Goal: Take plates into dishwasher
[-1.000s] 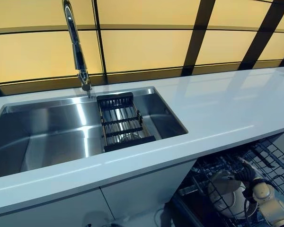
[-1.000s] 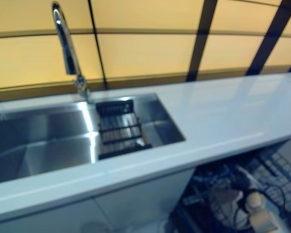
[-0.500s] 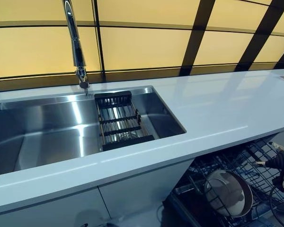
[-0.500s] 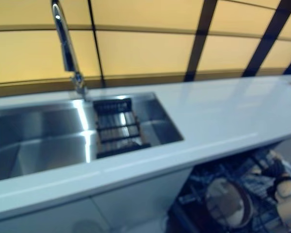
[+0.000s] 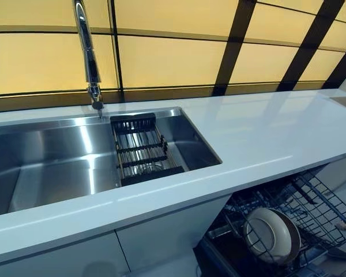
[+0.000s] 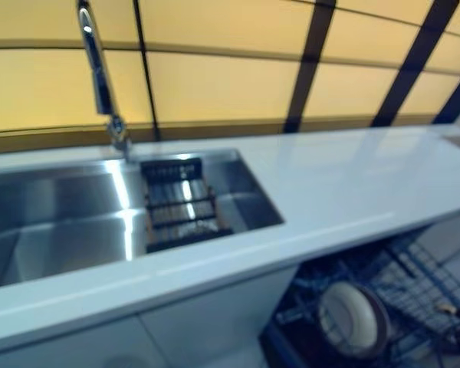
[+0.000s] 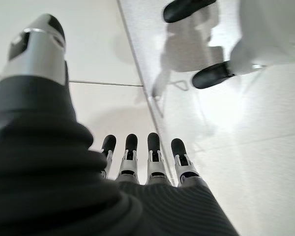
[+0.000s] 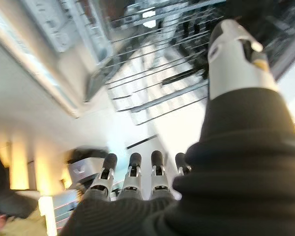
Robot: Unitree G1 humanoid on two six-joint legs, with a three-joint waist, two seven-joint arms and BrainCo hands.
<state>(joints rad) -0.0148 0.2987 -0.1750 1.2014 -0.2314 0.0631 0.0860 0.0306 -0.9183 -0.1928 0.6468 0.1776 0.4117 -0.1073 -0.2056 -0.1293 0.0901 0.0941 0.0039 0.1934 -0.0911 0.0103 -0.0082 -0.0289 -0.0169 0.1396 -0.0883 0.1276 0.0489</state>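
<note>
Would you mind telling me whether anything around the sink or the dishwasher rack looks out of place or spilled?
Nothing stands out. The plate stands on edge in the dishwasher rack, the black drainer sits squarely across the sink, and the counter shows no spill. Both hands, left and right, are open and hold nothing.

I see the sink [image 5: 46,167] sunk into the countertop [image 5: 265,138] at left, faucet [image 5: 87,52] behind it, a drain rack [image 5: 139,151] inside. Below right, a plate [image 5: 271,235] stands in the dishwasher rack [image 5: 311,202].
</note>
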